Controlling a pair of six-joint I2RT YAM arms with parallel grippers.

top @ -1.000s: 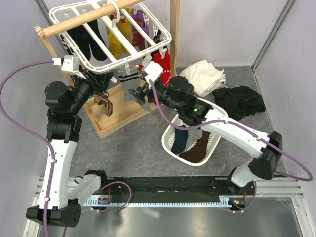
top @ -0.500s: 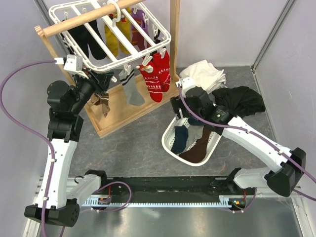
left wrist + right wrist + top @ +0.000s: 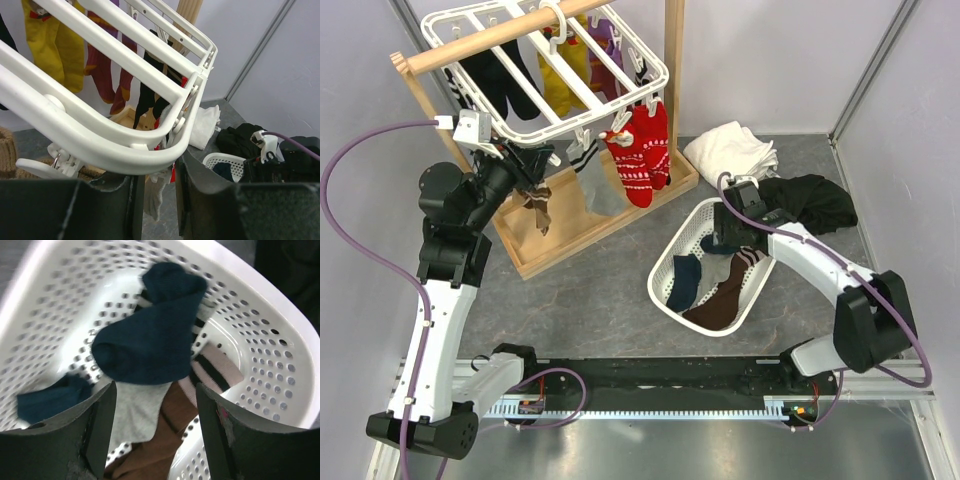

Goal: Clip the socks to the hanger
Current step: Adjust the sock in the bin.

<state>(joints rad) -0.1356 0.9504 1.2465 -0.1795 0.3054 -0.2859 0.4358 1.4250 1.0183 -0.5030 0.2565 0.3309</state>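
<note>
On the far-left wooden stand [image 3: 672, 90] hung the hanger [image 3: 650, 75], with the red pair [image 3: 640, 160] and a grey sock [image 3: 592, 180] clipped along its near edge. The left gripper [image 3: 155, 195], jaws narrowly apart and its grip indeterminable, apparently steadied the rim. The right gripper [image 3: 154, 387], spread above the basket [image 3: 250, 340], presumably sought another sock.

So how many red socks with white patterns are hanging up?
2. One red sock hangs at the hanger's near right corner. The second red sock hangs beside it, toward the wooden post. Others may be hidden.
</note>
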